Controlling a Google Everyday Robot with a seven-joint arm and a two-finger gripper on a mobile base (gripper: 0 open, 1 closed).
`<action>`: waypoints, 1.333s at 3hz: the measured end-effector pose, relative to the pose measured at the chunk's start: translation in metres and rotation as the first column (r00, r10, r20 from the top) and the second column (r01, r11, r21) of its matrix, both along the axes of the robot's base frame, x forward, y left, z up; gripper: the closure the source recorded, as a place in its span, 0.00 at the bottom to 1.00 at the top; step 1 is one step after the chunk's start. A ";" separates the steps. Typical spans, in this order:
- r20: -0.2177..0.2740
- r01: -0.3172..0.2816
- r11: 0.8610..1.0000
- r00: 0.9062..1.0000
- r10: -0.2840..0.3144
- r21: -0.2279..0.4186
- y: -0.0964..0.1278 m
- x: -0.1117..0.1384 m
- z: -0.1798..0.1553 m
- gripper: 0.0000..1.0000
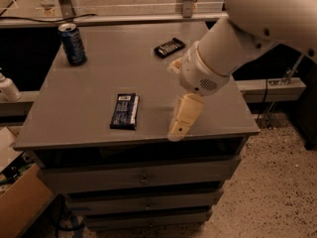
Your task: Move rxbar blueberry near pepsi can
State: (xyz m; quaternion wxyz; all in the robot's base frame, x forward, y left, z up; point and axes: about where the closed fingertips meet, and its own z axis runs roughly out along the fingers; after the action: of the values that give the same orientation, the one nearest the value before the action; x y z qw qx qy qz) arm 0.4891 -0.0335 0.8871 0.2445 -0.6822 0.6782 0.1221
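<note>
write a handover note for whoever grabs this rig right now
The tool hovers over the front edge of the table, beside the rxbar blueberry, not touching it; nothing seen in it.
The rxbar blueberry lies flat near the front. The pepsi can stands upright at the back left corner, well apart from it.
The black bar lies at the back: leave it.
Done: nothing. Left: grasp the rxbar blueberry, set it beside the pepsi can.

tool (179, 114) above front of table (89, 83), open surface toward rxbar blueberry (124, 111)

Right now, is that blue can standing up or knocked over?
Upright: the pepsi can stands on its base, silver top up, at the far left of the table. The gripper hovers over the front edge.
</note>
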 end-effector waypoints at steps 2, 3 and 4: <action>-0.020 0.032 0.996 0.999 -0.030 0.081 0.033 0.018 -0.025 0.00; -0.019 0.031 0.994 0.999 -0.029 0.109 0.051 0.027 -0.034 0.00; -0.013 0.026 0.991 1.000 -0.024 0.130 0.068 0.035 -0.043 0.00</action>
State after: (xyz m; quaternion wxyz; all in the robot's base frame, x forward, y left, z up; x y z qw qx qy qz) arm 0.5237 0.0347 0.8443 0.2862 -0.6555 0.6786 0.1671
